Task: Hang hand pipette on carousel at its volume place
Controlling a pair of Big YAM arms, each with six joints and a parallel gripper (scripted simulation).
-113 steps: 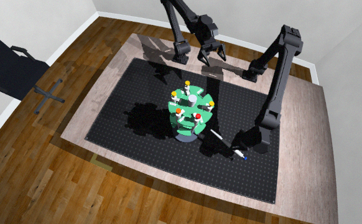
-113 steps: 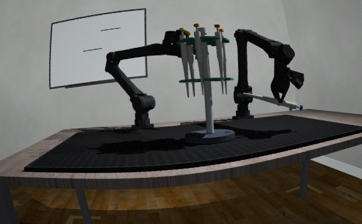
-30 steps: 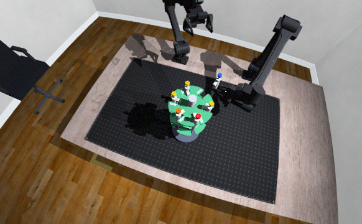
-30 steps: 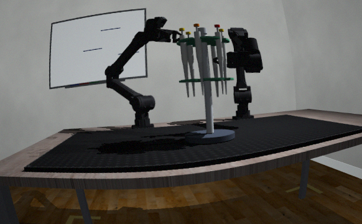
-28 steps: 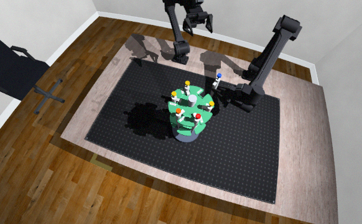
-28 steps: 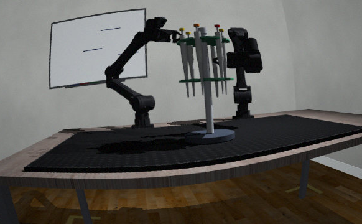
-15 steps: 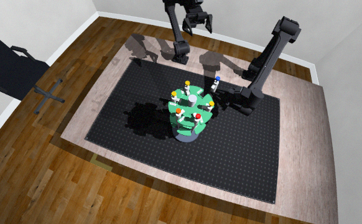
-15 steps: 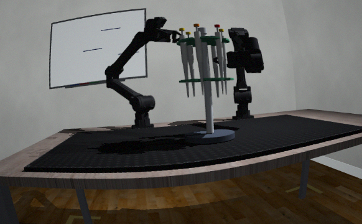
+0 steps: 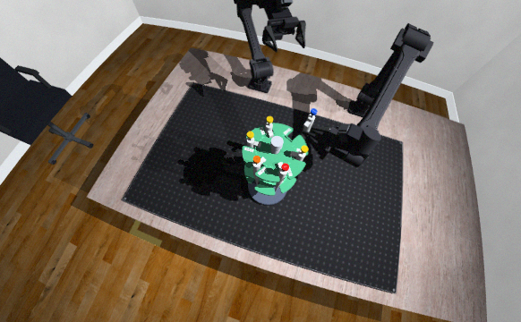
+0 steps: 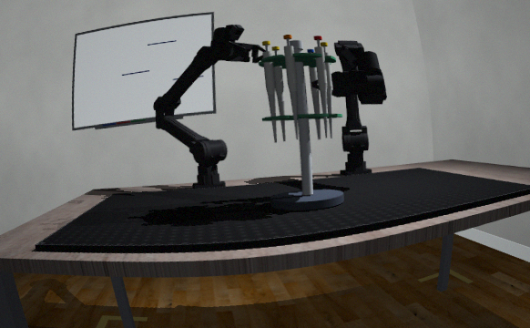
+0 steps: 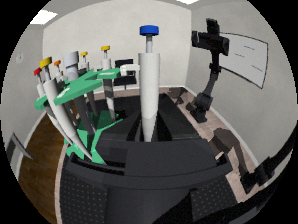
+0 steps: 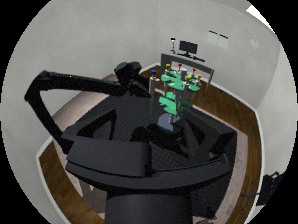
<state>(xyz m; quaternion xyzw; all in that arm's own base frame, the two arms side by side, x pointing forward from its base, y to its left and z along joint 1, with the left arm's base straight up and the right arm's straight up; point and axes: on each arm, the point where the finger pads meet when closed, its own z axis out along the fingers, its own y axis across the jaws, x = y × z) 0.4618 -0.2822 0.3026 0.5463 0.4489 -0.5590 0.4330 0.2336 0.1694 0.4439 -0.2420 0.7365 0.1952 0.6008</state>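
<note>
Bench (image 9: pixel 439 215) (image 10: pixel 15 239) (image 11: pixel 228 118) (image 12: pixel 241 160) spans the top view. Carousel (image 9: pixel 267 154) (image 10: pixel 307 173) (image 11: pixel 82 87) (image 12: pixel 171 104), centre frame, bears five pipettes. Right claw (image 9: pixel 289 47) (image 10: pixel 260 55) (image 11: pixel 210 42) (image 12: pixel 150 120), upper centre: spread. Left claw (image 9: pixel 311 134) (image 10: pixel 316 85) (image 11: pixel 148 120) (image 12: pixel 145 89), right of centre, pinches the blue-button pipette (image 9: pixel 309 122) (image 10: pixel 312 75) (image 11: pixel 149 80) (image 12: pixel 152 97), near upright, just beside the green disc (image 9: pixel 253 154) (image 10: pixel 307 57) (image 11: pixel 75 92). Volume marking: not legible.

Pale wood table (image 9: pixel 439 201) (image 10: pixel 65 265) mid-frame w/ black mat (image 9: pixel 332 233) (image 10: pixel 229 237) on top; stand's round base (image 9: pixel 267 198) (image 10: pixel 310 200) on mat, approx. centre.
</note>
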